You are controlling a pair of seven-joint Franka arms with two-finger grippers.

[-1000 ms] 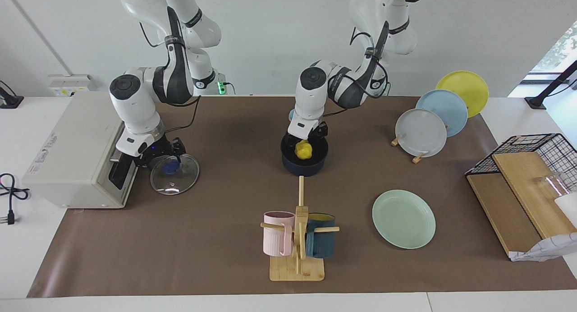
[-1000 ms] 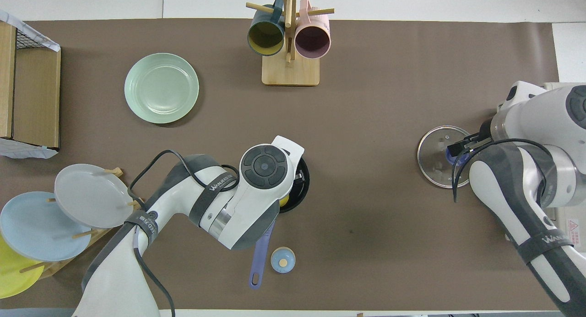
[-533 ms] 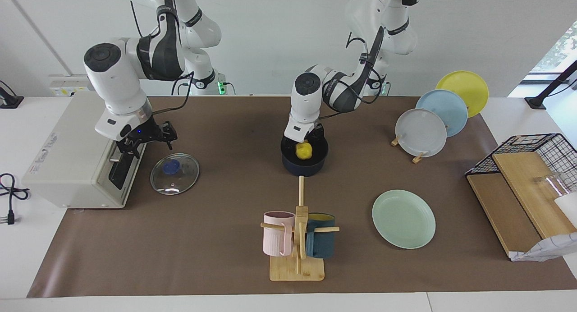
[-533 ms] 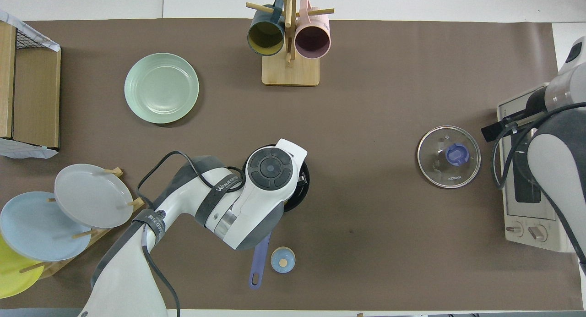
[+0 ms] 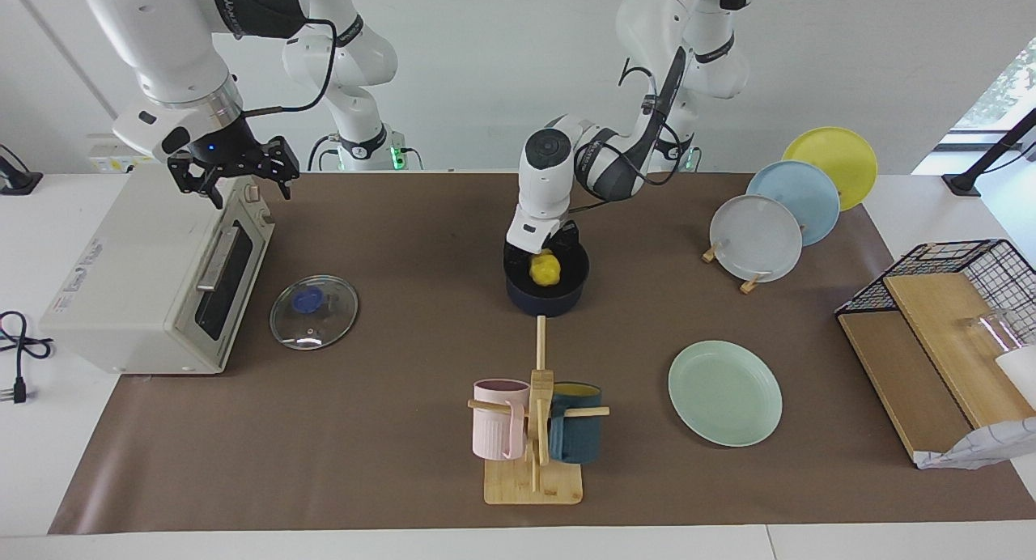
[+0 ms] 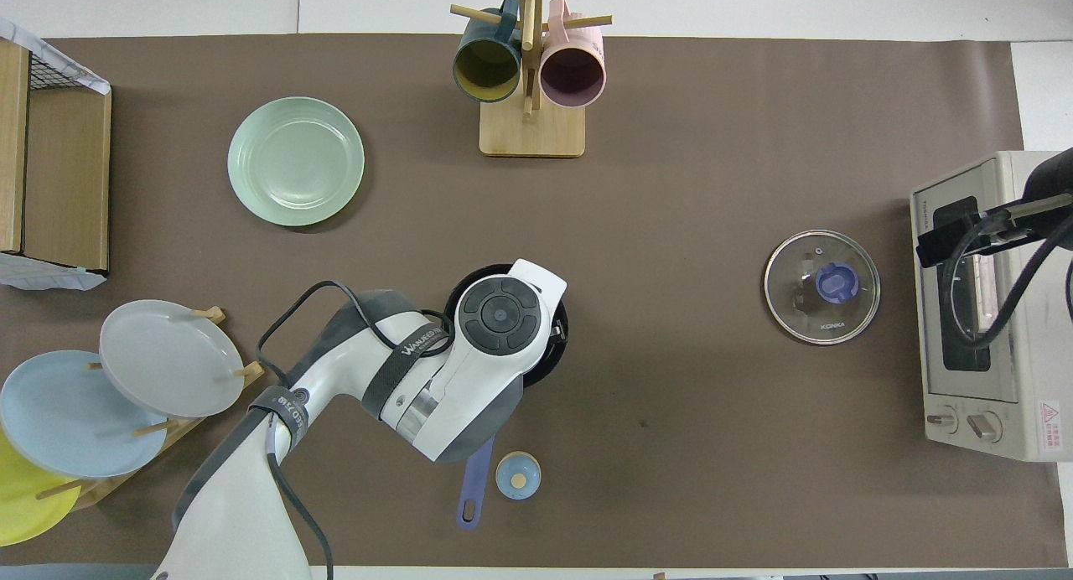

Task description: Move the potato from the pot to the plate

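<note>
The yellow potato (image 5: 545,269) lies inside the dark navy pot (image 5: 546,299) in the middle of the table. My left gripper (image 5: 547,252) reaches down into the pot right at the potato. In the overhead view the left hand covers the potato, and only the pot's rim (image 6: 555,364) and blue handle (image 6: 475,479) show. The mint-green plate (image 5: 724,392) lies empty, farther from the robots than the pot and toward the left arm's end; it also shows in the overhead view (image 6: 296,161). My right gripper (image 5: 243,186) is open and empty, up over the toaster oven (image 5: 137,277).
A glass lid (image 5: 314,311) lies beside the toaster oven. A mug rack (image 5: 534,430) stands farther out than the pot. A rack of grey, blue and yellow plates (image 5: 757,236) and a wire basket (image 5: 947,293) are at the left arm's end. A small blue round thing (image 6: 518,475) lies by the pot's handle.
My right gripper has let go of the glass lid's knob and risen up over the toaster oven. My left gripper has stayed at the potato in the pot, shifting slightly.
</note>
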